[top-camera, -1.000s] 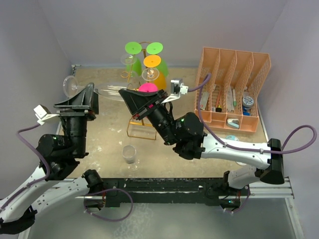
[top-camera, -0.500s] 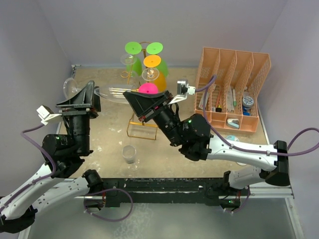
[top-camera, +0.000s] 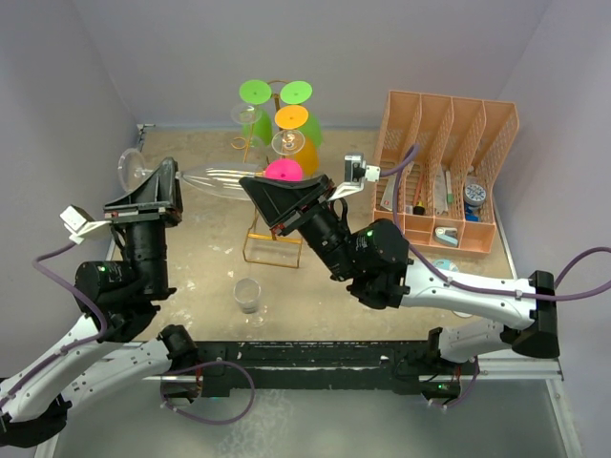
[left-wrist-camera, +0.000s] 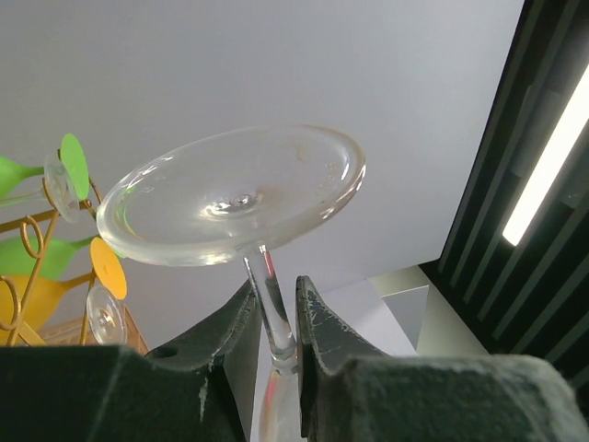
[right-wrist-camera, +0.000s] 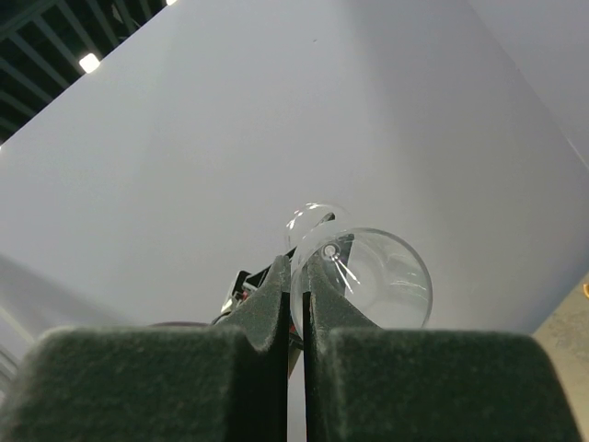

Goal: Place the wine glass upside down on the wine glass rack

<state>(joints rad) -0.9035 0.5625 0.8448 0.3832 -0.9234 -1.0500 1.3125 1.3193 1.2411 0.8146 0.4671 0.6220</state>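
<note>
**Item 1: wine glass** (top-camera: 224,178). Clear, stemmed. It lies on its side in the air above the surface (top-camera: 200,258), carried between my two arms to the left of the rack. The foot points toward the left wall and the bowl's mouth toward my right arm. It is apart from the rack and not hung on it.

**Item 2: left jaws.** Still closing around the stem near the bowl. In my left wrist view the fingers (left-wrist-camera: 230,336) stand on both sides of the stem, and the round foot spreads above them.

**Item 3: right jaws.** Closed almost flat together, pinching the bowl's wall at its rim. In my right wrist view the fingers (right-wrist-camera: 276,295) meet at the bowl's left edge.

**Item 4: wine glass rack** (top-camera: 256,250). Gold wire, upright at the back centre of the surface. It carries inverted glasses with green (top-camera: 256,93), orange (top-camera: 291,116) and pink (top-camera: 284,170) feet.

**Item 5: small clear tumbler** (top-camera: 248,294). Upright on the surface, in front of the rack's base.

**Item 6: peach mesh organizer** (top-camera: 449,114). Stands at the right rear, with small items in its compartments.
</note>
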